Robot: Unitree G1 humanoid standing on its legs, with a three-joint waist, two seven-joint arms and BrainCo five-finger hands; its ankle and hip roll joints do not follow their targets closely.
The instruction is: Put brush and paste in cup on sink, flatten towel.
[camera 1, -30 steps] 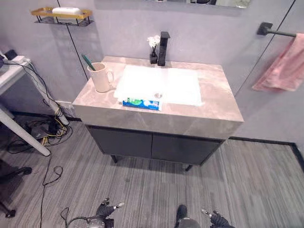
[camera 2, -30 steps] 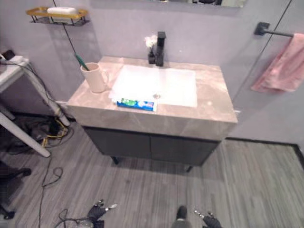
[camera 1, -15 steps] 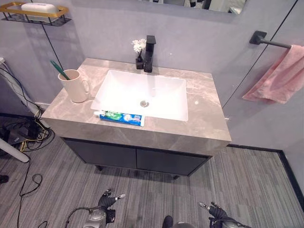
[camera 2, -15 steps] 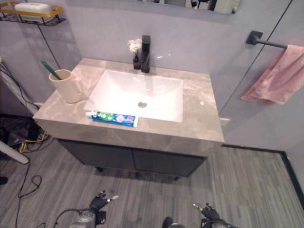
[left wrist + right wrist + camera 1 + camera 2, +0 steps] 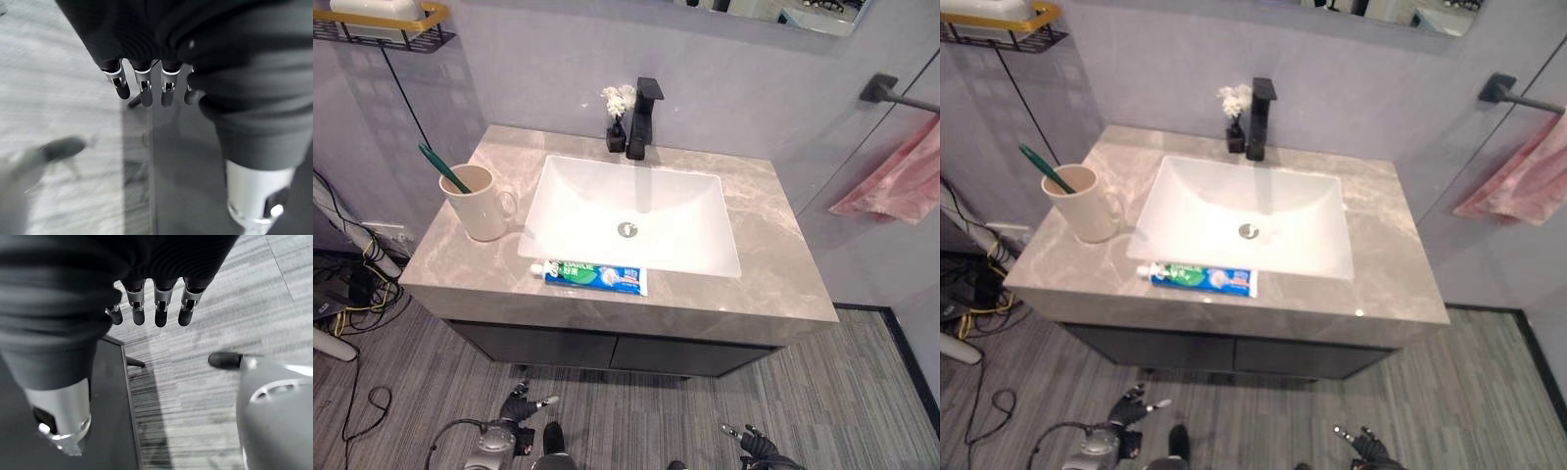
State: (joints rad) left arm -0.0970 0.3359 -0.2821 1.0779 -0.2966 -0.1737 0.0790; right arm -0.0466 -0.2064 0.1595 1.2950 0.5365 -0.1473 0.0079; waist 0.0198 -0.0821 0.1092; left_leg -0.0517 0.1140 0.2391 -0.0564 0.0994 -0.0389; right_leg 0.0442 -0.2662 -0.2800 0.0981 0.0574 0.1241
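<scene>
Both hands hang low at 6 o'clock in the head views, down by the floor and well short of the vanity. The left hand (image 5: 521, 408) shows relaxed, loosely straight fingers (image 5: 145, 93) in its wrist view, holding nothing. The right hand (image 5: 751, 443) is likewise slack, its fingers (image 5: 160, 313) hanging apart over the grey plank floor (image 5: 234, 308), also empty.

The step in hand looks like the approach to the toothpaste. To do it well, I judge the robot should raise 1 hand above the counter edge before reaching, since the tube lies right at the front lip of the counter (image 5: 773, 225) and a low reach could knock it off. Coming down on the tube's middle, across its length, would give a steady pinch; then it must be tipped upright to drop into the cup beside the brush.

From the hands outward: the toothpaste (image 5: 595, 276) lies flat toward 12 o'clock, between the basin (image 5: 636, 211) and the counter's front edge, well apart from both hands. The cup (image 5: 481, 203) stands at 10 o'clock on the counter, with the green brush (image 5: 443, 168) already leaning in it. The pink towel (image 5: 899, 181) hangs bunched from its rail (image 5: 893, 95) at 2 o'clock, not yet flattened.
</scene>
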